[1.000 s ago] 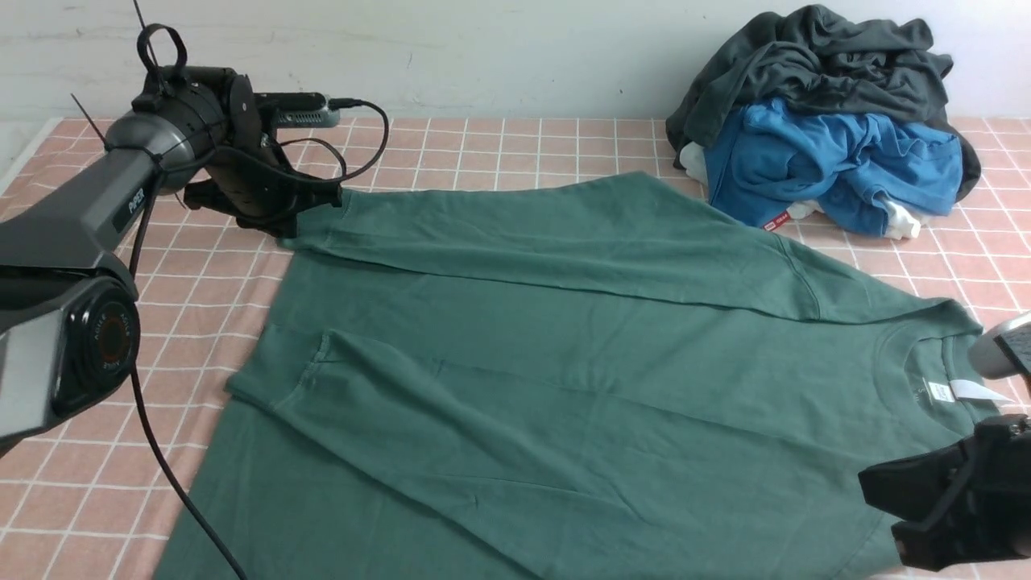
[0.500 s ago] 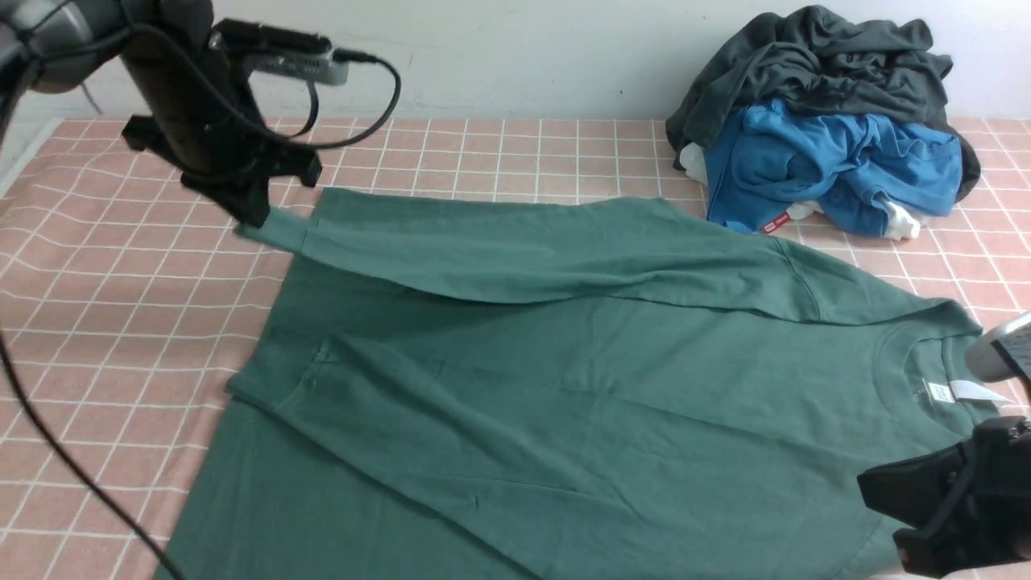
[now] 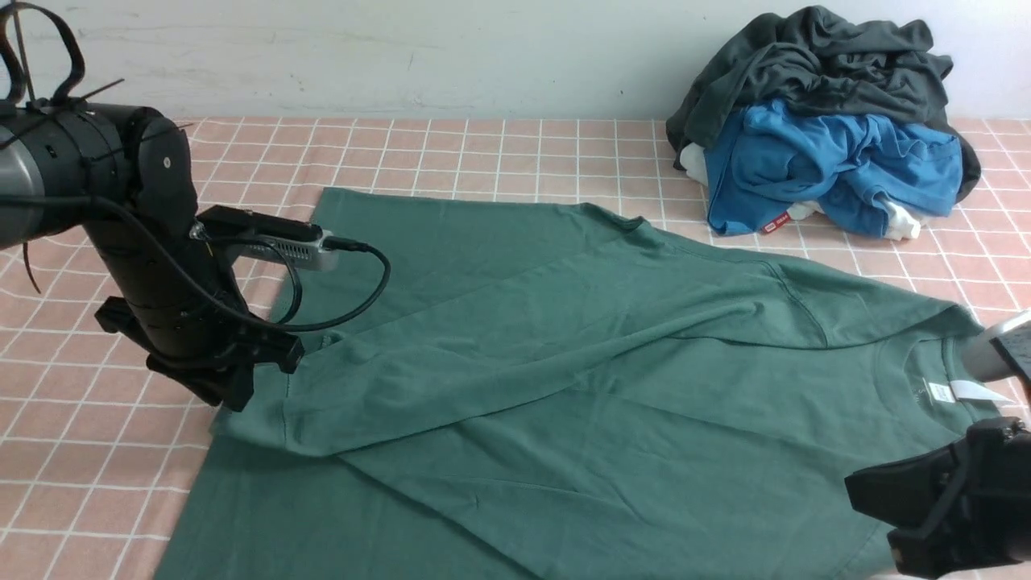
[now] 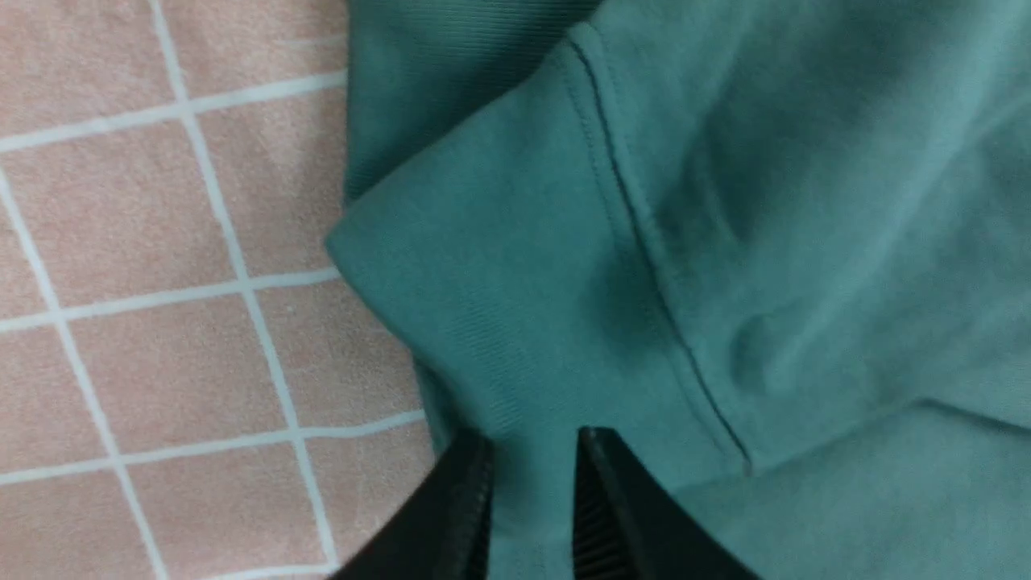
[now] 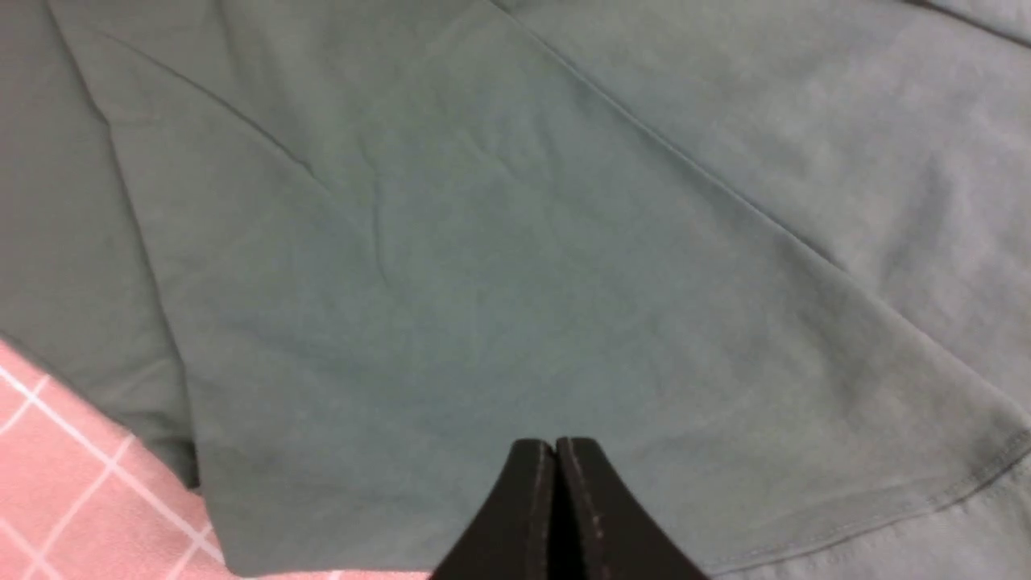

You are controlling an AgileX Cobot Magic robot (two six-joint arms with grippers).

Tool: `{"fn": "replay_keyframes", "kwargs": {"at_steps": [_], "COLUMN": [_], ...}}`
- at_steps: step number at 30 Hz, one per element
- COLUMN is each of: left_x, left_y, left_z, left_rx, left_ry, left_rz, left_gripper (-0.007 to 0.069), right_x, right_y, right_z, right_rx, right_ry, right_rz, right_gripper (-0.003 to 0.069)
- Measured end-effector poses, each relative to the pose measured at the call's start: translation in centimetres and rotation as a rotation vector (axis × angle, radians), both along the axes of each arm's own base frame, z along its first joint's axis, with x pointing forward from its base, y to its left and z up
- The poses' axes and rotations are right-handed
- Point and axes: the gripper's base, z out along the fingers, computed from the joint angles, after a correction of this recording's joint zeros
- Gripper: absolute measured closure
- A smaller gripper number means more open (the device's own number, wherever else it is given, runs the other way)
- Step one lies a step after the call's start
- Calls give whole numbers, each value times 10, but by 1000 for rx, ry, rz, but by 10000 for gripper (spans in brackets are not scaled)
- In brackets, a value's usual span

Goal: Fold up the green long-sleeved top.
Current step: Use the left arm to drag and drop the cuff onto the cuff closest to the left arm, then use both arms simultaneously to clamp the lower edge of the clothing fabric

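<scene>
One soft, creased green top (image 3: 564, 387), ribbed cuff (image 4: 483, 306) (one seen); left gripper (image 4: 532, 441) parted, right gripper (image 5: 554, 445) pressed together.

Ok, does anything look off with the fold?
Yes: the sleeve lies slanted across the top, bunched near the shoulder, and its cuff pokes just past the top's edge onto the tablecloth.

The pink, white-gridded cloth surface (image 3: 483, 153) carries a flat-spread dull green cotton long-sleeved top (image 3: 564, 387), with a crumpled dark grey garment (image 3: 813, 56) and a bright blue garment (image 3: 830, 161) heaped just beyond that top's shoulder.
</scene>
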Motion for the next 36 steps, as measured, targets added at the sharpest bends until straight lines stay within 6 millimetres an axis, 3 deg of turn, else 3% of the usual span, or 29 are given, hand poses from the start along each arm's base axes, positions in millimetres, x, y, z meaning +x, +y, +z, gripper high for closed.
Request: {"fn": "replay_keyframes", "kwargs": {"at_steps": [1,3,6,9,13,19,25,32,36], "left_x": [-6,-19,-41,-87,-129,-149,-150,-151,-145], "left_y": [-5,-14,-26,-43,-41,-32,-35,-35,-37], "left_z": [11,26,35,10,-28,-55,-61,-63,-56], "left_rx": [-5,-12,-13,55,191,235,195,192,179], "left_ry": [-27,-58,-71,-2,29,25,-47,-48,-60], "left_rz": [-16,-45,-102,-326,-655,-797,-797,-780,-677], "left_gripper": [374,286,221,176,173,175,240,433,557], "right_x": [0,-1,-1,-4,-8,-9,-9,-8,-11], "right_y": [1,2,4,6,9,11,11,12,12], "right_z": [0,1,1,2,2,2,2,3,8], "right_rx": [9,19,36,47,42,48,49,48,13], "right_ry": [2,0,3,9,14,17,15,-8,-82], "right_rz": [8,17,27,72,150,168,169,191,250], "right_gripper": [673,673,673,673,673,673,673,673,671]}}
